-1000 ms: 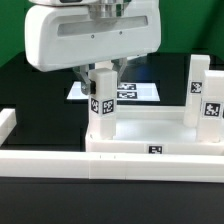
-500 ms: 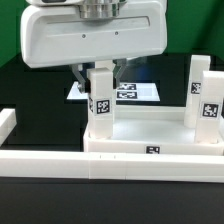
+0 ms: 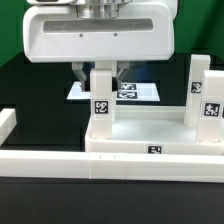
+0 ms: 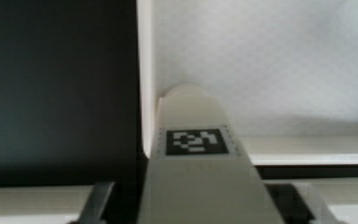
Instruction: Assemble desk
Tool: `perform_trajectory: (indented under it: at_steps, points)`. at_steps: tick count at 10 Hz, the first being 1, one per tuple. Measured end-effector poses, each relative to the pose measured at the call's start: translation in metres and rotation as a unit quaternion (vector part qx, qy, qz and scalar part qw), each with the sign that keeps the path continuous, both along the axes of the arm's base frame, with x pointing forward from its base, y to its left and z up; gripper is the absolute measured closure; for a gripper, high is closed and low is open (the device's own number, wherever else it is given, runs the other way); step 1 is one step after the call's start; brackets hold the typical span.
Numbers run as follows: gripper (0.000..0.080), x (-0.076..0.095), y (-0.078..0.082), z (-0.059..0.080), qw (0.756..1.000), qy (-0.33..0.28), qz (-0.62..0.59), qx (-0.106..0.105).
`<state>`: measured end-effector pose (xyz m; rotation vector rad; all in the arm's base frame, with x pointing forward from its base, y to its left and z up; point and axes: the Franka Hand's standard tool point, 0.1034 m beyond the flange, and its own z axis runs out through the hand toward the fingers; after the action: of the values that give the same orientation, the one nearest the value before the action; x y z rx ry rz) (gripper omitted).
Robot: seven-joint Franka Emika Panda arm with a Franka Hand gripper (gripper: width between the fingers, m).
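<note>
The white tabletop (image 3: 150,128) with a raised rim lies on the black table. A white square-post leg (image 3: 100,100) with a black-and-white tag stands upright at its corner on the exterior view's left. My gripper (image 3: 99,76) hangs straight above this leg, its fingers (image 3: 79,73) on either side of the top, shut on it. In the wrist view the leg (image 4: 197,140) runs down from between the gripper's (image 4: 190,206) two fingers to the tabletop (image 4: 265,70). Two more legs (image 3: 197,88) (image 3: 212,108) stand upright at the exterior view's right end.
The marker board (image 3: 130,92) lies flat behind the tabletop. A long low white border rail (image 3: 45,165) runs along the front, and another rail end (image 3: 5,122) stands at the exterior view's left.
The gripper hand has turned about its vertical axis, and the leg has turned with it: two tagged faces showed before, now one tagged face looks at the camera.
</note>
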<state>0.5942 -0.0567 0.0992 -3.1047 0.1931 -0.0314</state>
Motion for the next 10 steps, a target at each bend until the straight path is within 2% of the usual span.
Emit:
perform_trajectory:
  at_steps: [5, 9, 10]
  points:
    - [0.0505, -0.002, -0.013, 0.000, 0.986, 0.001, -0.164, -0.001]
    - [0.0478, -0.003, -0.014, -0.001, 0.980, 0.005, -0.200, 0.000]
    - [0.0279, -0.003, -0.014, -0.001, 0.980, 0.005, -0.199, 0.000]
